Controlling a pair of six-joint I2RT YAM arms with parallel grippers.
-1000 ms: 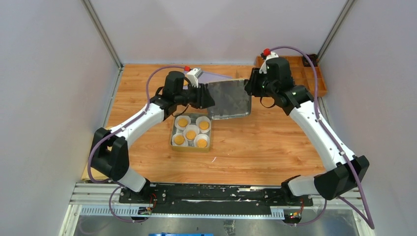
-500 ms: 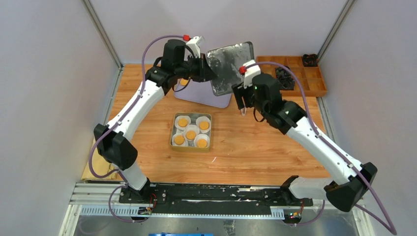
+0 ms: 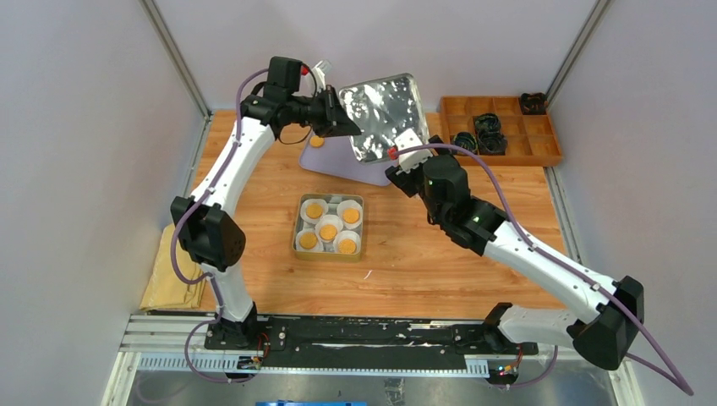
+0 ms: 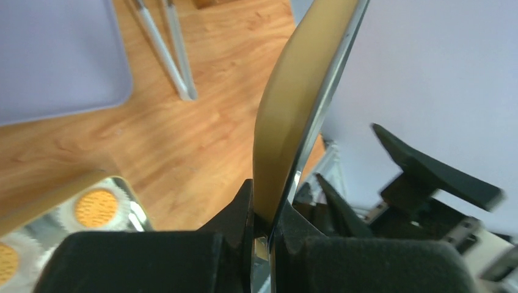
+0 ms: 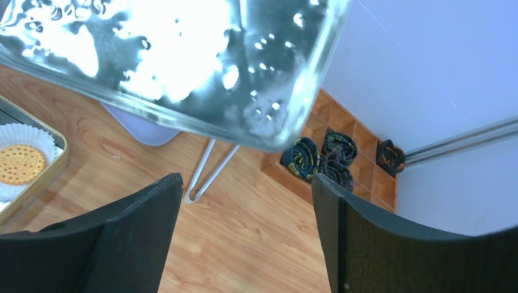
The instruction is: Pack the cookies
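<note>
Over the wooden table (image 3: 440, 245), my left hand (image 4: 267, 213) pinches the big shiny lid (image 3: 385, 114) by its edge up in the air. My right hand (image 5: 245, 178) waits wide open just under it, holding nothing. Lower down sits the gold tin (image 3: 298, 247) with five cookies (image 3: 329, 231) inside, and one more cookie (image 3: 316, 142) lies on the purple mat (image 3: 355, 169) behind it. I think this is not yet the closing step, so next the lid must go back down by the purple mat, while the tin stays open.
</note>
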